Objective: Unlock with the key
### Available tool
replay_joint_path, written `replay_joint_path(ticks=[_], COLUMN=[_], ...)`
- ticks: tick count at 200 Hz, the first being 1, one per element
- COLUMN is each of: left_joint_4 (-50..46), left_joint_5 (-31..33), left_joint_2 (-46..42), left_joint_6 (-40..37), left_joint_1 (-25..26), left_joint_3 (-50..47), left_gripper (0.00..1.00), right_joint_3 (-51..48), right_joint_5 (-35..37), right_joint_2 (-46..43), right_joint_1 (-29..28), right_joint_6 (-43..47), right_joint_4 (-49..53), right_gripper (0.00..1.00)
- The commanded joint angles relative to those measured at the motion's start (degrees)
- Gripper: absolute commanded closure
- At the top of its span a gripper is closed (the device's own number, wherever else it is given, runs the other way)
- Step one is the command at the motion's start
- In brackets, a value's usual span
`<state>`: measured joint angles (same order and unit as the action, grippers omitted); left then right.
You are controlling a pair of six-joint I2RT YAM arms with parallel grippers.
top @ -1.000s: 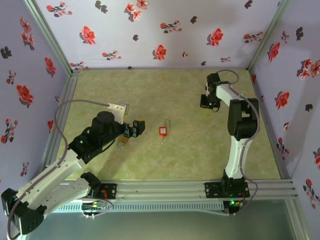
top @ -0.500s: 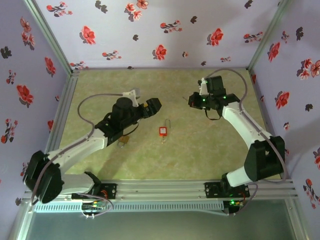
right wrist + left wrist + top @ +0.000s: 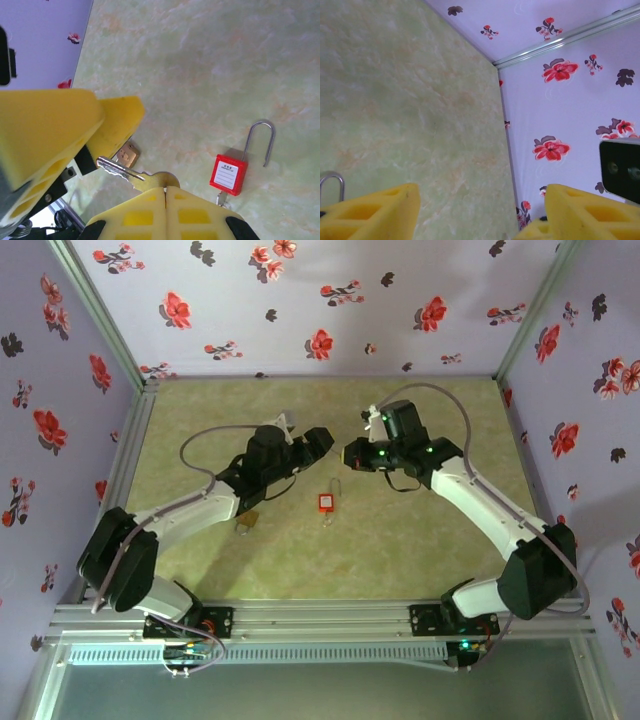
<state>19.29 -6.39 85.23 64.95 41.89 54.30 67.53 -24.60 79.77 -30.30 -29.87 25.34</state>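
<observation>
Key pinched in the right gripper, facing the spread left gripper above mid-table.

On the green marbled table (image 3: 400,550) both arms reach inward, and their grippers meet tip to tip near the middle. The left gripper (image 3: 318,443) is released, its yellow fingers (image 3: 375,215) standing well apart. The right gripper (image 3: 165,192) is clenched on the bow of the key (image 3: 122,171). The key's blade sticks out leftward toward the left gripper's fingers; whether it touches them cannot be told. The red padlock (image 3: 326,502) lies flat on the table just nearer than both grippers, the short leg of its shackle (image 3: 262,137) free beside the body. The brass padlock (image 3: 246,525) lies further left, under the left arm.
</observation>
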Motion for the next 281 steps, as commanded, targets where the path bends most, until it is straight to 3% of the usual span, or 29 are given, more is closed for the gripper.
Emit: replay_joint_path(ticks=[1, 72, 124, 142, 166, 222, 281], left_joint_4=[1.23, 0.23, 0.00, -0.20, -1.10, 8.53, 22.20], left_joint_5=[-1.22, -2.31, -2.71, -3.13, -3.18, -7.27, -5.79], left_joint_2=[1.10, 2.61, 3.37, 3.64, 3.30, 1.11, 0.21], left_joint_6=[1.61, 3.84, 3.86, 4.07, 4.95, 19.05, 32.96], left_joint_1=[0.44, 1.53, 1.62, 1.62, 1.49, 0.51, 0.74], left_joint_3=[2.30, 2.21, 2.21, 2.28, 1.63, -4.69, -11.13], left_gripper=[0.39, 0.50, 0.66, 0.66, 0.58, 0.33, 0.25], right_joint_3=[1.11, 2.68, 3.49, 3.11, 3.08, -1.79, -8.96], right_joint_5=[0.97, 3.18, 4.02, 3.99, 4.19, 5.52, 2.61], right_joint_2=[-0.84, 0.58, 1.82, 2.04, 2.02, -1.47, -6.44], right_joint_1=[-0.89, -1.42, -1.86, -1.86, -1.86, -1.86, -2.18], right_joint_6=[-0.45, 0.87, 1.35, 1.22, 0.99, -1.27, -7.21], right_joint_4=[1.12, 2.69, 3.21, 2.51, 2.24, -5.48, -21.32], right_gripper=[1.00, 1.00, 1.00, 1.00, 1.00, 1.00, 1.00])
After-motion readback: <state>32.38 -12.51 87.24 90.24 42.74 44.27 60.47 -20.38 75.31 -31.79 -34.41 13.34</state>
